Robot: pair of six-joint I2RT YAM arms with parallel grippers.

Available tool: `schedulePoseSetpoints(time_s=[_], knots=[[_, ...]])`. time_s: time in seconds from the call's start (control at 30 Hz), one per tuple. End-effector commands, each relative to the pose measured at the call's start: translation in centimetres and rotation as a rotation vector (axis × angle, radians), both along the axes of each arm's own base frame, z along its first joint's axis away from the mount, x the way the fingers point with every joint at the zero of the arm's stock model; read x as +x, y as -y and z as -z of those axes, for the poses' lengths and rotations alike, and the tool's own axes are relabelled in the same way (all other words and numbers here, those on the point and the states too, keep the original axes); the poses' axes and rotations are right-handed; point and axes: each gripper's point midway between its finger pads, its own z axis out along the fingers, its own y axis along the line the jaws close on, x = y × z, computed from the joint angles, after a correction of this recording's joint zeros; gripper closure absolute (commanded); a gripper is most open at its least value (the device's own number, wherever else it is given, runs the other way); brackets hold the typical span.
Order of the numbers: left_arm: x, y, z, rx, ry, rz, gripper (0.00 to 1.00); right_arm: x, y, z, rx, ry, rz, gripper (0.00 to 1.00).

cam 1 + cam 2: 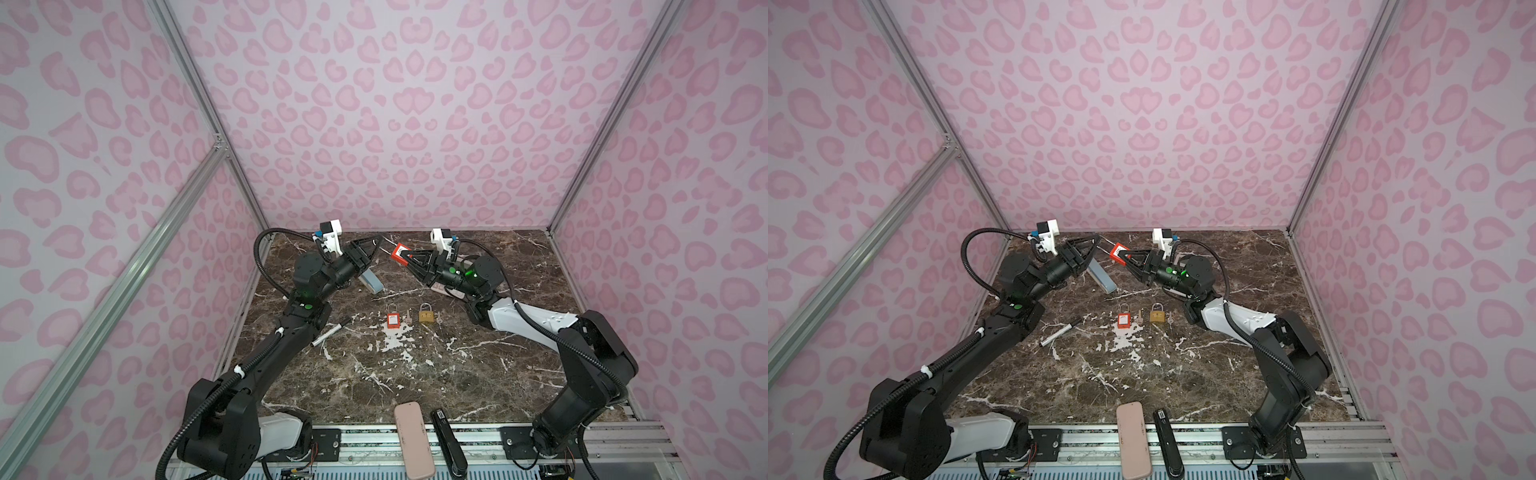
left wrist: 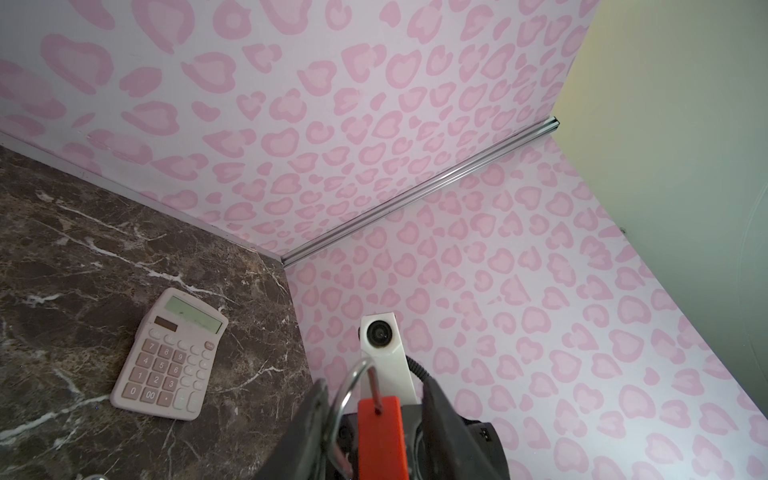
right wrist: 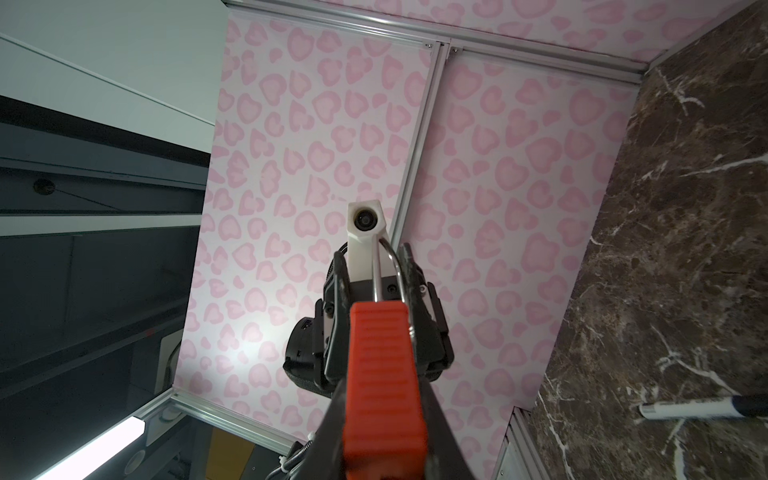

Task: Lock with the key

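In both top views: right pincer [image 1: 407, 259] clamped on the body of a red padlock [image 1: 398, 251], raised well clear of the table [image 1: 415, 386], shackle [image 1: 388, 244] aimed straight across at the left pincer [image 1: 379, 242]. Left pincer partway open, the shackle's loop reaching in between its tips; impossible from above to tell whether either tip touches the wire. Below both pincers and nearer the arm bases, flat on the table, a second red padlock [image 1: 393, 321] and a brass padlock [image 1: 425, 316], each with a small key [image 1: 409, 319] just beside it; no key visible in the held lock. From the left wrist: loop against or just beside one finger [image 2: 309, 415], clear gap to the other, so not pinched; also a pink calculator [image 2: 170, 357], barely glimpsed under the right arm from above. From the right wrist: ribbed red shell filling the space between that pincer's fingers, squarely gripped; a marker [image 3: 702, 407] on the table beyond. Probably light and rigid throughout: ribbed plastic good for friction, thin polished steel slippery and apt to twist in a nip. Best taken by the body's flat faces, with any push placed on the shackle's crown, along its legs, not on one leg.
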Motion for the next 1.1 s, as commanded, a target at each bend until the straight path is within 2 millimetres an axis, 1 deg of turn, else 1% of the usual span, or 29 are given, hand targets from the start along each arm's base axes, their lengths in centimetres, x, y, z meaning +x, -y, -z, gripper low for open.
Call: schedulePoseSetpoints(time_s=[0.0, 0.2, 0.27, 0.53, 0.67, 0.73, 0.87, 1.07], knots=[[-0.3, -0.2, -1.0, -0.013, 0.043, -0.004, 0.7, -0.4, -0.1, 0.2, -0.013, 0.026, -0.013, 0.93], [-0.2, -0.1, -0.9, -0.014, 0.045, 0.001, 0.88, -0.4, 0.0, 0.0, -0.012, 0.035, -0.007, 0.93], [-0.3, -0.1, -0.9, -0.015, 0.045, 0.004, 0.92, -0.4, 0.0, -0.1, -0.01, 0.036, -0.006, 0.93], [-0.5, 0.2, -0.2, -0.034, 0.021, 0.021, 0.95, -0.3, -0.3, -1.2, 0.033, 0.048, -0.027, 0.94], [-0.6, 0.3, -0.4, -0.047, 0.013, 0.031, 0.95, -0.3, -0.5, -1.5, 0.039, 0.075, -0.038, 0.94], [-0.6, 0.3, -0.8, -0.045, 0.014, 0.032, 0.95, -0.4, -0.6, -1.4, 0.035, 0.087, -0.039, 0.94], [-0.6, 0.6, -1.5, -0.056, 0.018, 0.05, 0.95, -0.2, -0.5, -0.7, -0.009, 0.099, -0.017, 0.95], [-0.6, 0.4, -1.2, -0.06, 0.005, 0.041, 0.95, -0.1, -0.4, 0.4, -0.121, 0.15, 0.028, 0.97]])
